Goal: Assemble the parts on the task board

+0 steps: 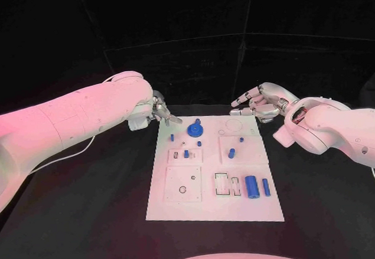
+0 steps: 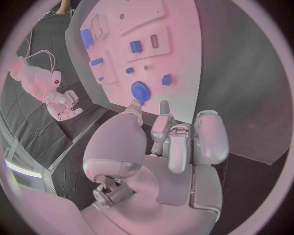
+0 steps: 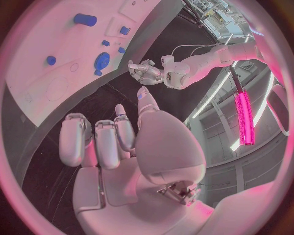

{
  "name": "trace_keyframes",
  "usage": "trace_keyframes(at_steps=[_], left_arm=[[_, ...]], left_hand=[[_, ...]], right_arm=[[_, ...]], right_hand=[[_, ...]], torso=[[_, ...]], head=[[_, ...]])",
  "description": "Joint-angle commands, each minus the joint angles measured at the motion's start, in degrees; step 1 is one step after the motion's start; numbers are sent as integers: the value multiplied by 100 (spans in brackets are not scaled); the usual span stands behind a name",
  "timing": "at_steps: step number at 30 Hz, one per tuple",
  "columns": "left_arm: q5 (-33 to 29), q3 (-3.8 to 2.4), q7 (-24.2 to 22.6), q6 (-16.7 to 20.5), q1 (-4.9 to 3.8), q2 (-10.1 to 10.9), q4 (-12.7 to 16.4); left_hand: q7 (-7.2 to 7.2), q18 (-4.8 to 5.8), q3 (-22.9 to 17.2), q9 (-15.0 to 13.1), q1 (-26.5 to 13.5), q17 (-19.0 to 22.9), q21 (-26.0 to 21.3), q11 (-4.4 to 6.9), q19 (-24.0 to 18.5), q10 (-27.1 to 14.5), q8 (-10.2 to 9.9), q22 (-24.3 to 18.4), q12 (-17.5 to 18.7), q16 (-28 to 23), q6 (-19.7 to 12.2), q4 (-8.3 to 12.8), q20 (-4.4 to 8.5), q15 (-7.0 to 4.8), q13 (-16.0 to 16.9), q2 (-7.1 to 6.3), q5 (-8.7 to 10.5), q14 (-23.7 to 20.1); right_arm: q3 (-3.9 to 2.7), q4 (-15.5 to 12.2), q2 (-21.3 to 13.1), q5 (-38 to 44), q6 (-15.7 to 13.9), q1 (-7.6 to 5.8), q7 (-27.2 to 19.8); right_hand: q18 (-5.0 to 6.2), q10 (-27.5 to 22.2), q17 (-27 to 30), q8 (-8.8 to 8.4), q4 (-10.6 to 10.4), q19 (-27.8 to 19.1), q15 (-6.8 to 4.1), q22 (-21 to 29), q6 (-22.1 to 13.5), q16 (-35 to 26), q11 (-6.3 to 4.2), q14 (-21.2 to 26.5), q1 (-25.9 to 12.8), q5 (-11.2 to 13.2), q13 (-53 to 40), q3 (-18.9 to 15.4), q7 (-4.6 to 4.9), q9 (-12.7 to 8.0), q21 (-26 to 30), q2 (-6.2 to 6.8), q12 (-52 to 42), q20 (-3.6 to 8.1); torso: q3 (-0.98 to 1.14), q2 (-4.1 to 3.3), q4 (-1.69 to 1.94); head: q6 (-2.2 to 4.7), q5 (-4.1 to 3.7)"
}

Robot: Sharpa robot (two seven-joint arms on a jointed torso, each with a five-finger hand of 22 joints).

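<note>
on the black table, task board [image 1: 211, 208] long axis running away from robot, left robot hand [image 1: 157, 114] and right robot hand [image 1: 256, 106] curled, empty

Robotics lab/test cell: black table [image 1: 90, 218], dark backdrop, strip lights [image 3: 242, 110] overhead, equipment racks [image 3: 211, 14] at room's far side.

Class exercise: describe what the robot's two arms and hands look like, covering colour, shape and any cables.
Both arms are white, smooth and rounded. A thin pale cable trails beside the left arm. The left hand and right hand are silver, many-fingered, with blocky metallic segments and smooth rounded shells over palm and thumb.
</note>
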State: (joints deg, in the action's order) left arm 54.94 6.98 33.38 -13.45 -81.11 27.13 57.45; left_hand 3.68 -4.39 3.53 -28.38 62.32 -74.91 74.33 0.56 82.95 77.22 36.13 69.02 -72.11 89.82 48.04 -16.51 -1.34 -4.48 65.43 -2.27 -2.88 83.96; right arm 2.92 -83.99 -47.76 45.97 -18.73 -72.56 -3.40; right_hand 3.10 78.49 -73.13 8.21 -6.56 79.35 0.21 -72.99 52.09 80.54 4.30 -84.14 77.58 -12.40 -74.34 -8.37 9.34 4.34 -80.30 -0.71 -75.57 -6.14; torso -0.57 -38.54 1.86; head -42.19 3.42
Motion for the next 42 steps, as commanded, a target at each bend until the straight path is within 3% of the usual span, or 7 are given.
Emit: trace_keyframes(at_steps=[1,7,12,25,42], left_arm=[[285,25,-32,-405,27,-79,-177],[356,109,-21,-549,74,-231,-493],[371,134,-57,-635,125,-313,-641],[376,144,-157,-685,247,-472,-830],[374,144,-234,-705,273,-564,-836]], left_hand=[[0,-10,43,13,15,-1509,12,7,19,31,-29,10,-28,18,67,6,-36,11,13,72,21,604],[-8,-9,69,31,46,-1509,13,14,21,41,-30,14,-41,18,99,7,-31,6,29,123,21,604],[-12,-9,90,50,110,-1509,13,19,22,39,-34,18,-40,18,121,26,-26,1,25,160,20,604],[-13,-2,127,97,255,-1509,31,20,33,47,-54,51,-54,18,145,52,-21,-1,40,256,19,604],[-15,4,143,134,386,-1509,48,22,42,57,-59,81,-67,18,178,85,-21,-2,52,350,18,604]], right_arm=[[-4,4,6,-15,2,-11,-55],[-4,5,10,-15,-2,-11,-58],[-4,8,17,-15,-4,-11,-63],[-4,10,42,-15,-38,-11,-80],[-4,22,59,-15,-40,-12,-74]], right_hand=[[89,-19,-5,22,8,-32,-40,3,-17,-34,-7,-229,-1,-31,5,-20,-13,-8,40,-40,19,7],[89,-22,-3,32,29,-29,-42,4,-19,-39,-8,-230,27,-90,9,-24,-14,-9,43,-55,22,9],[89,-22,-3,32,29,-29,-42,4,-19,-39,-8,-230,27,-90,9,-24,-14,-9,43,-55,22,9],[90,-26,-1,34,34,-32,-42,9,-21,-42,-8,-230,33,-108,15,-26,-14,-10,47,-59,27,9],[91,-32,1,35,36,-35,-42,14,-21,-43,-8,-229,34,-114,22,-27,-14,-10,50,-60,34,9]], torso=[[1,9,12],[3,9,8],[1,10,7],[6,12,12],[5,14,14]], head=[[-23,9],[-28,34],[-30,31],[-37,37],[-45,21]])
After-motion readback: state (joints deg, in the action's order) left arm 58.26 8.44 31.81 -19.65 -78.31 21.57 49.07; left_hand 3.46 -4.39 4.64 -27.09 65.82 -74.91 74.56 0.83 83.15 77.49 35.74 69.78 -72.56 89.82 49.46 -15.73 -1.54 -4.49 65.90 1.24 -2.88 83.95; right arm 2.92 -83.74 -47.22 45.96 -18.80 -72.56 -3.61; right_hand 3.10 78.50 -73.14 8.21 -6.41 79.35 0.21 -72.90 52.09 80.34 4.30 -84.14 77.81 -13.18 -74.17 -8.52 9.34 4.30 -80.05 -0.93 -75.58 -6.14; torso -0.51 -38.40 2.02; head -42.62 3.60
